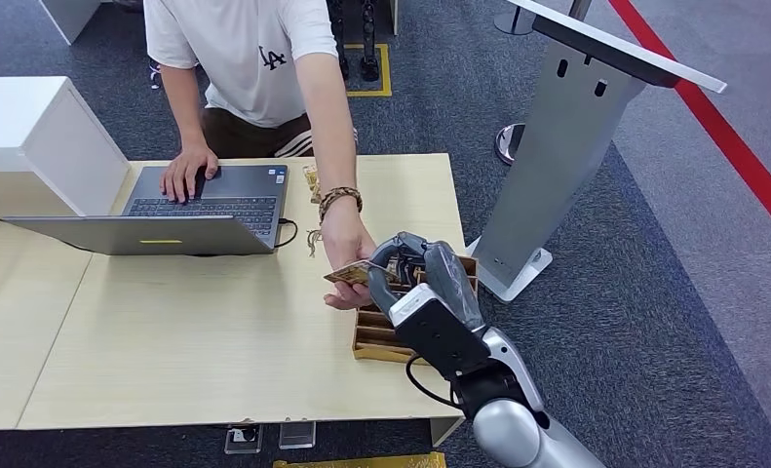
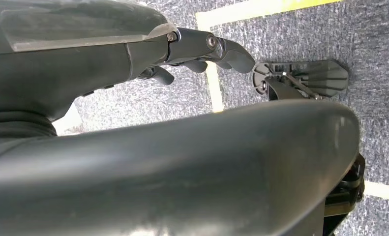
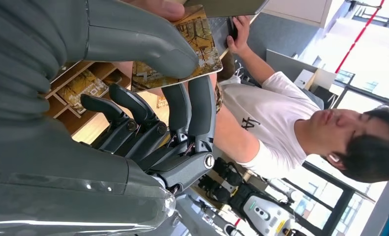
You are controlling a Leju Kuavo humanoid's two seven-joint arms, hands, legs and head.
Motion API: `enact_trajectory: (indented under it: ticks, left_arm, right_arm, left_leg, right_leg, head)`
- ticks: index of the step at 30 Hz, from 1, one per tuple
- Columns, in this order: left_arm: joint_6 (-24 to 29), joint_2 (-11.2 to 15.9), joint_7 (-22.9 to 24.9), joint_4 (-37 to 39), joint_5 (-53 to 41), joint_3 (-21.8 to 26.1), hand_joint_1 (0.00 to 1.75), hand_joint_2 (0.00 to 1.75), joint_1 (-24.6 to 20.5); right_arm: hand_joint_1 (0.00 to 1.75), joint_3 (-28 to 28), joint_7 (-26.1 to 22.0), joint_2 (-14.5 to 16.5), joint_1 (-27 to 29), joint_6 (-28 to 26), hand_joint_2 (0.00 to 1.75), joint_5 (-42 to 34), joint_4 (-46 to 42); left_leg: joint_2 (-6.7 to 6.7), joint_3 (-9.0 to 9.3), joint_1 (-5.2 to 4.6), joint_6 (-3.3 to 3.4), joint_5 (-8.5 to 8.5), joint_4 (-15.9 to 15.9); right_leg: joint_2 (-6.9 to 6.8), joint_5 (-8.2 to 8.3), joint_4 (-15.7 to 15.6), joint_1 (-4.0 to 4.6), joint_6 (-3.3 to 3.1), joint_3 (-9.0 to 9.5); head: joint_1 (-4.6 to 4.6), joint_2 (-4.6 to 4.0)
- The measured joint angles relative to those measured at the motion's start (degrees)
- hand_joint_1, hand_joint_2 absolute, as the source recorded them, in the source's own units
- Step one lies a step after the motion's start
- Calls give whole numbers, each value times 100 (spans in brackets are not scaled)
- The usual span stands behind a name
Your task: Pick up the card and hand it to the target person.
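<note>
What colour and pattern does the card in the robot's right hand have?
The thin rectangular card is golden-brown with a dark drawn picture, clearest in the right wrist view, pinched by the grey right hand.

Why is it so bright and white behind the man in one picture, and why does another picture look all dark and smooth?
Right wrist view: daylight through the windows washes the background out to white, while the card held by the right robot hand stays sharp. Left wrist view: the left robot hand sits so close that its dark cover looks soft and shiny. Head view: even, clear light on the table.

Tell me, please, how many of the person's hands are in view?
2: one hand rests on the laptop; the other hand is at the card that the right hand pinches.
</note>
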Motion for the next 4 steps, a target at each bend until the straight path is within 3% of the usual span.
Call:
enact_trajectory:
  ticks: [2, 3, 4]
  left_arm:
    - [-16, 0, -2, 0, 0, 0, 0, 0, 0]
    - [-25, 0, -2, 0, 0, 0, 0, 44, 0]
    - [-29, 0, -2, 0, 0, 0, 0, 58, 0]
  right_arm:
    - [175, 0, -6, 14, 0, -23, 175, 31, 30]
    - [171, 0, -8, 21, 0, -36, 175, 48, 45]
    - [169, 0, -8, 24, 0, -42, 175, 57, 52]
  left_leg:
    - [0, 0, 0, 0, 0, 0]
    - [0, 0, 0, 0, 0, 0]
    - [0, 0, 0, 0, 0, 0]
  right_leg:
    - [0, 0, 0, 0, 0, 0]
    - [0, 0, 0, 0, 0, 0]
    - [0, 0, 0, 0, 0, 0]
  head:
    - [0, 0]
    - [1, 0]
    - [0, 0]
